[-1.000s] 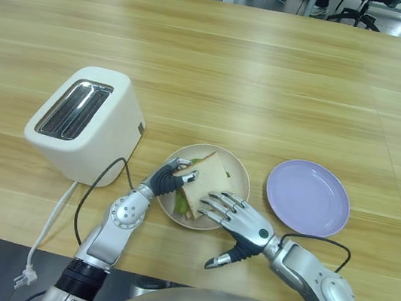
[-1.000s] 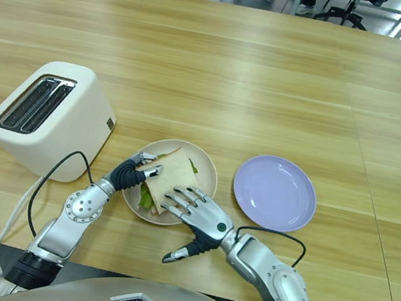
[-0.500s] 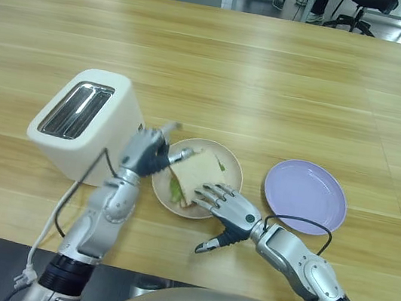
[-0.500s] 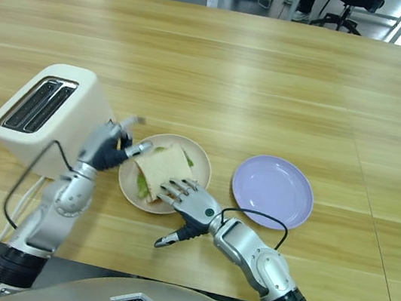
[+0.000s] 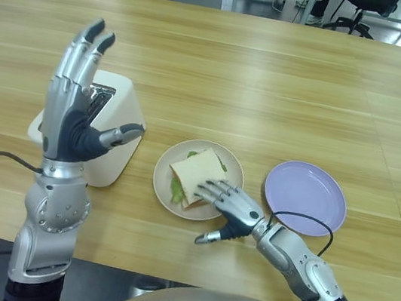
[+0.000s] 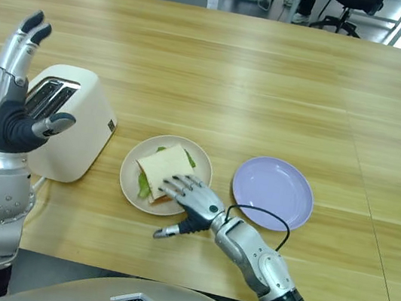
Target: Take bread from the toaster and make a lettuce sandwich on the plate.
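2 plates [image 5: 163,167] [image 5: 305,196], 1 toaster [image 5: 118,162], 1 sandwich [image 5: 195,174].

I see through two head cameras set side by side, both facing forward and down at the table [image 5: 274,70] from close above its near edge. Both take in the toaster [image 6: 81,135], the beige plate [image 5: 160,175] and the purple plate [image 5: 305,196], shifted slightly sideways between them.

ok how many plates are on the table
2. A beige plate holds the sandwich, just right of the toaster. A purple plate sits right of the beige one. Nothing looks hidden.
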Robot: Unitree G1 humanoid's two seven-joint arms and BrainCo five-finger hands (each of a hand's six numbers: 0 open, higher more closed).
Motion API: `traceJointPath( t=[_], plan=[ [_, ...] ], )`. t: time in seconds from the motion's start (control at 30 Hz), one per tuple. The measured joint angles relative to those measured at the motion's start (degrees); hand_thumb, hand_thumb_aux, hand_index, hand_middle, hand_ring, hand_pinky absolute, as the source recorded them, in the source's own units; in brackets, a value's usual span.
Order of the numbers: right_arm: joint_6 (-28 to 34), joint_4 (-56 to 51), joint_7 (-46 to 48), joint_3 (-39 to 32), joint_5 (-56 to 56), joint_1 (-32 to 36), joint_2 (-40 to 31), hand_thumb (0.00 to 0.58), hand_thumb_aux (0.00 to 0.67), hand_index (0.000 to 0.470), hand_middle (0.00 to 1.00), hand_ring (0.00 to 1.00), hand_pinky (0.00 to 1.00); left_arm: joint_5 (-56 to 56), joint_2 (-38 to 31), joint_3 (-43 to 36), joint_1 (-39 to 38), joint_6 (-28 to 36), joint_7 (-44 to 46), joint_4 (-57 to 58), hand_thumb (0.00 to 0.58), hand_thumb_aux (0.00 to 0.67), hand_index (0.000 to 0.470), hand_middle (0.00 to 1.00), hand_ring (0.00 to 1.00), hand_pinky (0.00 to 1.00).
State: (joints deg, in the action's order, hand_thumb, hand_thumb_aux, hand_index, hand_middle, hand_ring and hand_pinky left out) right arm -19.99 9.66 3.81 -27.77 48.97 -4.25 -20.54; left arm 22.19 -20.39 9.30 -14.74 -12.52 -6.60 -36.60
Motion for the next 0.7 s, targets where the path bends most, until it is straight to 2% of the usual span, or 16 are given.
traceJointPath(
  t=[0.03,0.07,0.1,0.2,0.37,0.47,0.6,0.7],
  plan=[
    [-1.42,1.33,-0.03,1.81,-6.98,-0.15,1.31,0.58,0.67,0.46,0.18,0.18,0.18,-4.26,0.11,-0.54,-1.12,-0.94,2.19,0.27,0.58,0.67,0.46,1.0,1.0,1.0],
    [-2.33,2.76,0.25,3.49,-13.19,-0.61,2.22,0.58,0.67,0.46,1.0,1.0,1.0,-7.82,-0.05,-0.98,-2.43,-2.13,4.16,0.46,0.58,0.67,0.46,1.0,1.0,1.0],
    [-2.87,5.05,2.02,5.08,-23.15,-1.1,3.13,0.58,0.67,0.46,1.0,1.0,1.0,-13.71,-0.64,-1.53,-4.63,-3.92,7.58,0.93,0.58,0.67,0.46,1.0,1.0,1.0],
    [-1.91,9.56,8.53,6.71,-42.13,-3.05,2.99,0.58,0.67,0.46,1.0,1.0,1.0,-25.35,-2.47,-1.89,-8.48,-7.06,14.84,1.83,0.58,0.67,0.46,1.0,1.0,1.0],
    [3.21,13.91,23.07,5.24,-61.6,-7.47,-4.92,0.58,0.67,0.46,1.0,1.0,1.0,-38.45,-9.59,-3.01,-13.59,-10.54,29.23,2.96,0.58,0.67,0.46,1.0,1.0,1.0],
    [3.54,14.44,30.04,2.64,-61.36,-9.54,-10.47,0.58,0.67,0.46,1.0,1.0,1.0,-37.32,-13.37,-5.02,-16.74,-11.34,35.83,6.11,0.58,0.67,0.46,1.0,1.0,1.0],
    [0.46,9.9,34.1,-1.31,-49.37,-10.21,-16.1,0.58,0.67,0.46,1.0,1.0,1.0,-26.77,-17.59,-8.93,-18.97,-11.05,39.87,10.78,0.58,0.67,0.46,1.0,1.0,1.0],
    [-1.72,6.1,32.83,-3.52,-39.19,-10.0,-16.23,0.58,0.67,0.46,1.0,1.0,1.0,-17.1,-17.99,-12.69,-18.2,-10.19,39.86,14.45,0.58,0.67,0.46,1.0,1.0,1.0]
  ],
)
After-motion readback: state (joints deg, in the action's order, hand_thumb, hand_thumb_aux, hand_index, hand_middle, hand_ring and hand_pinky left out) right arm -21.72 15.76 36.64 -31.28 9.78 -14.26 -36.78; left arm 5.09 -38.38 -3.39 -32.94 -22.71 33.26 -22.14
